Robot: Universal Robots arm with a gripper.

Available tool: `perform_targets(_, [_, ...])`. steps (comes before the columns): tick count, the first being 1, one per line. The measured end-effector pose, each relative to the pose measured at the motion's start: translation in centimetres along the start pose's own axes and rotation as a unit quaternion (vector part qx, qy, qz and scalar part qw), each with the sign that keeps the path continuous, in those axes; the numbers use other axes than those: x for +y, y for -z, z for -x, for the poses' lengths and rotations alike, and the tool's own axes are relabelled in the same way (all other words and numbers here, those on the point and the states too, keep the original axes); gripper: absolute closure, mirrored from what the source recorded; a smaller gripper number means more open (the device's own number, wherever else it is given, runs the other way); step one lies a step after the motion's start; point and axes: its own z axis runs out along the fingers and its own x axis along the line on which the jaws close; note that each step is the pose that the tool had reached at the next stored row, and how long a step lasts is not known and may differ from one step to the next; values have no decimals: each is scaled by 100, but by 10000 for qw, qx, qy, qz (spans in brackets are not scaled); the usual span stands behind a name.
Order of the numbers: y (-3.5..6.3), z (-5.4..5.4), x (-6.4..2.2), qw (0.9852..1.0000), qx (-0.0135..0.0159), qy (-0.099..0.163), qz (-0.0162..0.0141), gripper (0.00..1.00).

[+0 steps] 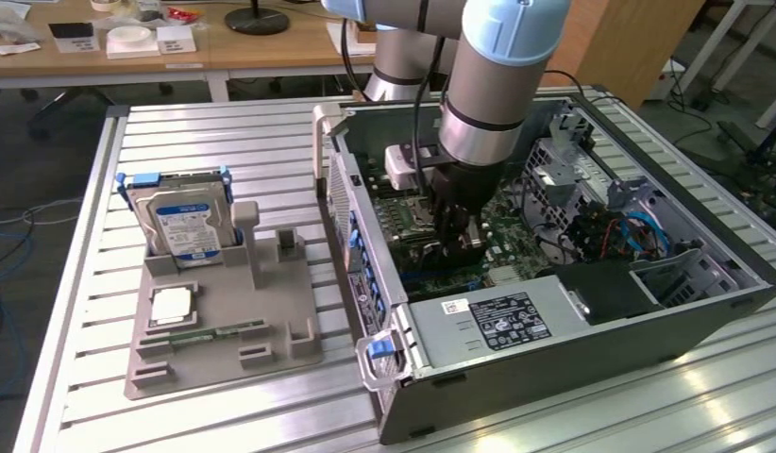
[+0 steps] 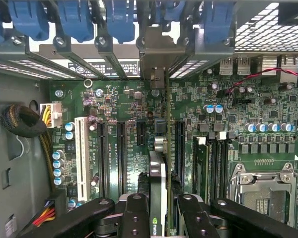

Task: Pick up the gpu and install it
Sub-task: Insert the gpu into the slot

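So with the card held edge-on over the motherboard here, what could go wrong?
The gripper holds the gpu edge-on above the expansion slots; if the card is off the slot line, pressing could stress the motherboard. Its bracket end sits near the rear slot covers and might snag. The red wire nearby looks clear, though.

1. One open computer case [image 1: 577, 359] is lying on the slatted table [image 1: 211, 142].
2. One grey holder tray [image 1: 237, 321] is sitting beside the case, on the exterior view's left.
3. One hard drive [image 1: 187, 226] is standing in that tray.
4. One memory stick [image 1: 206, 332] is lying in the tray, nearer the camera than the drive.
5. One gpu [image 2: 161, 163] is standing edge-on over the motherboard [image 2: 238, 119] inside the case.
6. One gripper [image 2: 164, 218] is clasping the gpu.
7. One white slot [image 2: 81, 153] is showing on the motherboard.
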Motion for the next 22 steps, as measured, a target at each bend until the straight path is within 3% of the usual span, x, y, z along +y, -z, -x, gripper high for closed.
perform_targets(22, [-6, 35, 1, 10000, 7, 0, -1, 73])
